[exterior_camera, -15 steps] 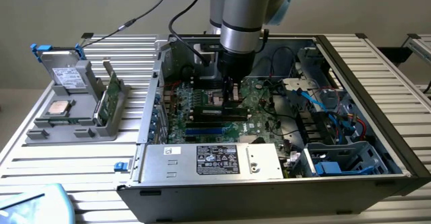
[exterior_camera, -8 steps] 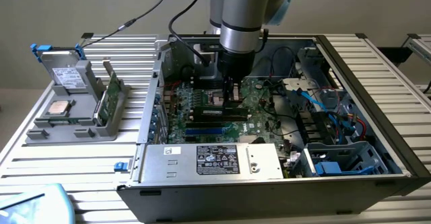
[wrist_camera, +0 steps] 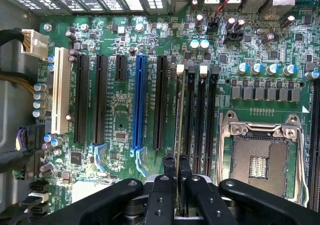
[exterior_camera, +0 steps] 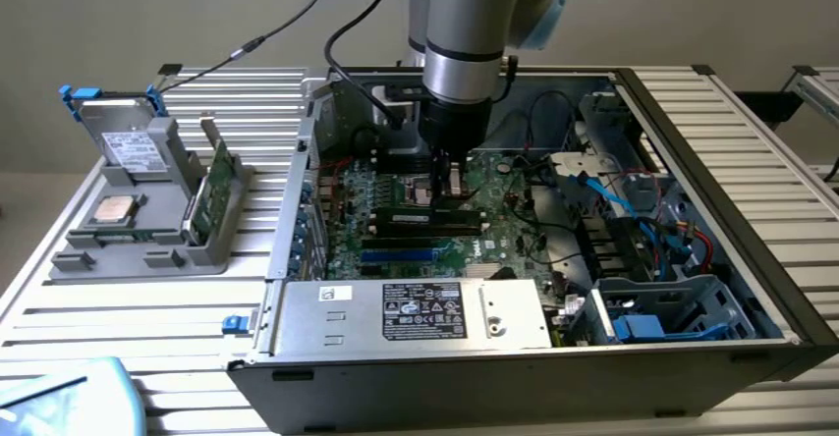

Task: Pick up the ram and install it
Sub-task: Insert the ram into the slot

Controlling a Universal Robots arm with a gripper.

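My gripper (exterior_camera: pixel 450 173) is down inside the open computer case (exterior_camera: pixel 773 289), over the motherboard (exterior_camera: pixel 512 220). It is shut on the ram (wrist_camera: pixel 178 116), a thin green stick that the wrist view shows edge-on between the black fingers (wrist_camera: pixel 169 171). The ram hangs upright, in line with the row of black memory slots (wrist_camera: pixel 200 120) beside the processor socket (wrist_camera: pixel 260 157). Whether its lower edge touches a slot I cannot tell. A second green stick (exterior_camera: pixel 218 189) stands in the grey holder (exterior_camera: pixel 144 249) outside the case, at the exterior view's left.
The holder also carries a square silver processor chip (exterior_camera: pixel 116 210) and a grey drive with blue clips (exterior_camera: pixel 125 136). Expansion slots, one of them blue (wrist_camera: pixel 140 105), lie beside the memory slots. A power supply (exterior_camera: pixel 407 310) and cables (exterior_camera: pixel 616 195) crowd the case.
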